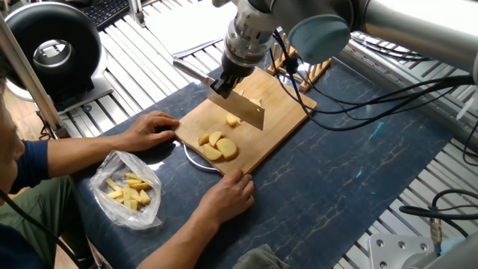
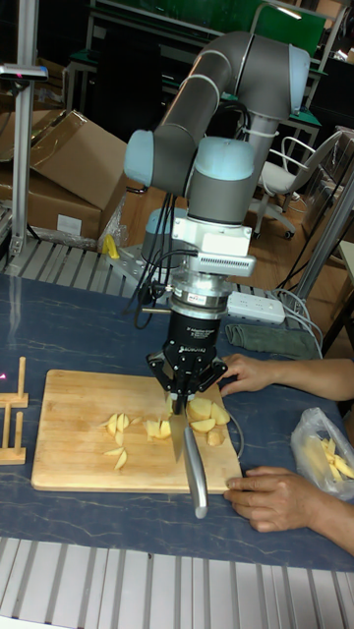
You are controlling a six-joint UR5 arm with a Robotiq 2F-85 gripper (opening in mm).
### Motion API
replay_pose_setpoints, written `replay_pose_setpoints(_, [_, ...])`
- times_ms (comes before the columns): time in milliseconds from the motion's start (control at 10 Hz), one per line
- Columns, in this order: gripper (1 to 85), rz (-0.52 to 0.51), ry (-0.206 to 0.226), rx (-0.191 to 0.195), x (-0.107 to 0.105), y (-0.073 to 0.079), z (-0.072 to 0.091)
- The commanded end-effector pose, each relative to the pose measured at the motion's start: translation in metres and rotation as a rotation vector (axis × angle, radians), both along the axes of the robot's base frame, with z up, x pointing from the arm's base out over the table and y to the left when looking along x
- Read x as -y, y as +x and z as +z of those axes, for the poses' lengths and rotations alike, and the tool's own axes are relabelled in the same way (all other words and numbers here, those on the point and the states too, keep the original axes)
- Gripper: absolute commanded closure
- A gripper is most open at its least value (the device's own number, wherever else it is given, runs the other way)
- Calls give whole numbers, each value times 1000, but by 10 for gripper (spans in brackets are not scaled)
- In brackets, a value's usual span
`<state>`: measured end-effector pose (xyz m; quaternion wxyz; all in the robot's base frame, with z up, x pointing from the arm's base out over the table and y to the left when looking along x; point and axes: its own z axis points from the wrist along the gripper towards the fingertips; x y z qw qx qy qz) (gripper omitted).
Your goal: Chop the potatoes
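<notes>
Pale yellow potato chunks [image 1: 218, 146] lie near the front of the wooden cutting board [image 1: 280, 119], with one small piece [image 1: 233, 119] right by the knife blade [image 1: 246, 110]. A few more slices show behind the blade. My gripper [image 1: 222, 87] is shut on the knife, blade pointing down over the board's middle and the metal handle [image 1: 190, 72] sticking out to the left. In the tall fixed view the gripper [image 2: 182, 391] hangs over the potatoes [image 2: 205, 413], the knife handle [image 2: 198, 474] points toward the camera, and thin slices [image 2: 118, 428] lie left on the board [image 2: 74, 447].
A person's hands [image 1: 153, 128] [image 1: 228, 191] hold the board's near edges. A clear plastic bag of yellow pieces [image 1: 131, 191] lies front left. A black round device [image 1: 48, 48] stands at back left, a wooden rack [image 1: 299, 71] behind the board, cables [image 1: 388, 104] to the right.
</notes>
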<state>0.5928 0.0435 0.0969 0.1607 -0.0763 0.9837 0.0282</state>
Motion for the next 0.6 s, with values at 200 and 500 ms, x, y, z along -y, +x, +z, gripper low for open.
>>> replay_pose_setpoints(200, [847,-8,4,21,0,10,-7])
replay_pose_setpoints(500, [847,-8,-1,29,2,13,-11])
